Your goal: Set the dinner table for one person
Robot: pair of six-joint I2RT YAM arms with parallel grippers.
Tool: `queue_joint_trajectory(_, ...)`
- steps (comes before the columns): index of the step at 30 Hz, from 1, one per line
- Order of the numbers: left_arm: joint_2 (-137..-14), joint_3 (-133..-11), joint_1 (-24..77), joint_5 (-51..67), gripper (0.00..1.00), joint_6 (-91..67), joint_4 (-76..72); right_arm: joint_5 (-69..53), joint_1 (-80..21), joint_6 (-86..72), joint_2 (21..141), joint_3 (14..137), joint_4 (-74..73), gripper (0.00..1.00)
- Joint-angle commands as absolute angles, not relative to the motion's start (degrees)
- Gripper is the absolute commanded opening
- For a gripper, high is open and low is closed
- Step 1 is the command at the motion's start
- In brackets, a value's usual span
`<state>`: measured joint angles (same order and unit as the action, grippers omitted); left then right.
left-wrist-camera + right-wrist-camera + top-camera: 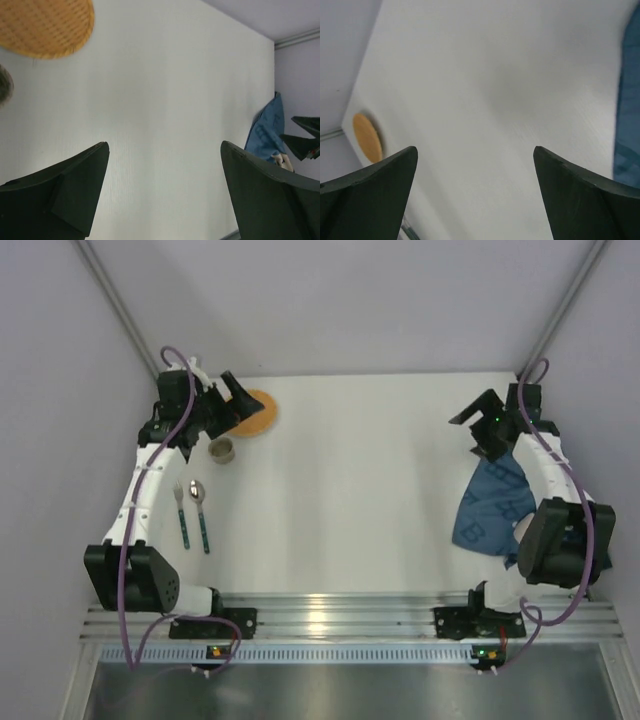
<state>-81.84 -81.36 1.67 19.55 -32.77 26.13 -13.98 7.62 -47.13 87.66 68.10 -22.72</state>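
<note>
The white dinner table (350,490) fills the top view. A round woven orange plate (254,412) lies at the far left; it also shows in the left wrist view (47,25) and the right wrist view (366,137). A small metal cup (221,449) stands near it. A fork (182,515) and a spoon (200,510) with teal handles lie side by side at the left. A crumpled blue placemat (495,505) lies at the right, partly under the right arm. My left gripper (238,400) is open and empty beside the plate. My right gripper (478,420) is open and empty beyond the placemat.
Grey walls close in the table on three sides. An aluminium rail (340,615) runs along the near edge with both arm bases. The placemat (267,127) and the right gripper's fingertips (305,135) show at the right of the left wrist view.
</note>
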Motion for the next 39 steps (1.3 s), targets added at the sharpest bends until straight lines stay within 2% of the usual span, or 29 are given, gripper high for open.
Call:
queue_joint_trajectory(1,-75.68,-75.78,1.76,25.82,0.98,-34.8,27.95,-0.48,7.82,-38.09,89.64,76.98,-45.03,1.0)
queue_joint_trajectory(3,-73.23,-73.92,1.93,28.46,0.99,-35.85,27.95,3.15,7.73,-35.52,92.54,77.08,-48.24,1.0)
queue_joint_trajectory(7,-70.23,-68.14,6.4,17.94,0.99,-34.9,29.44,6.76,8.0,-29.9,95.8,74.28,-51.77,1.0)
queue_joint_trajectory(11,-67.42,-59.69,6.5,20.92,0.98,-36.82,24.19,6.77,8.0,-28.04,95.8,69.71,-49.58,1.0)
queue_joint_trajectory(17,-71.01,-63.72,9.84,10.92,0.98,-34.81,37.43,5.81,8.52,-26.37,98.96,68.82,-47.9,1.0)
queue_joint_trajectory(21,-68.92,-61.36,10.63,11.69,0.98,-34.27,39.91,4.93,8.53,-26.72,101.6,67.94,-45.89,1.0)
queue_joint_trajectory(24,-66.28,-57.84,10.9,11.6,0.98,-34.54,39.64,4.39,8.53,-26.54,103.79,66.45,-43.69,0.92)
queue_joint_trajectory(27,-65.48,-57.74,10.9,10.73,0.97,-34.11,41.65,4.83,8.44,-26.54,105.99,64.52,-42.02,0.75)
queue_joint_trajectory(28,-65.22,-57.92,10.9,10.55,0.96,-34.01,42.97,5.01,8.44,-26.46,106.43,63.47,-41.23,0.6)
queue_joint_trajectory(29,-65.21,-58.18,10.9,10.2,0.96,-33.93,43.67,5.1,8.35,-26.46,107.04,63.02,-40.79,0.49)
queue_joint_trajectory(30,-64.69,-58.36,10.9,9.67,0.95,-33.93,44.03,5.1,8.26,-26.28,107.22,62.58,-40.43,0.28)
queue_joint_trajectory(32,-64.16,-58.36,10.9,8.79,0.94,-34.01,45.0,4.75,7.21,-26.19,107.32,61.53,-39.82,0.07)
queue_joint_trajectory(33,-63.64,-58.19,10.9,8.27,0.94,-34.36,45.17,4.4,6.6,-26.19,107.23,61.26,-39.73,0.0)
queue_joint_trajectory(36,-62.67,-57.75,10.9,8.61,0.94,-34.8,45.26,2.04,1.77,-27.15,105.65,61.35,-39.99,0.0)
queue_joint_trajectory(39,-61.7,-57.74,10.99,7.74,0.94,-35.33,45.18,0.35,-8.5,-29.95,103.71,63.89,-42.09,0.0)
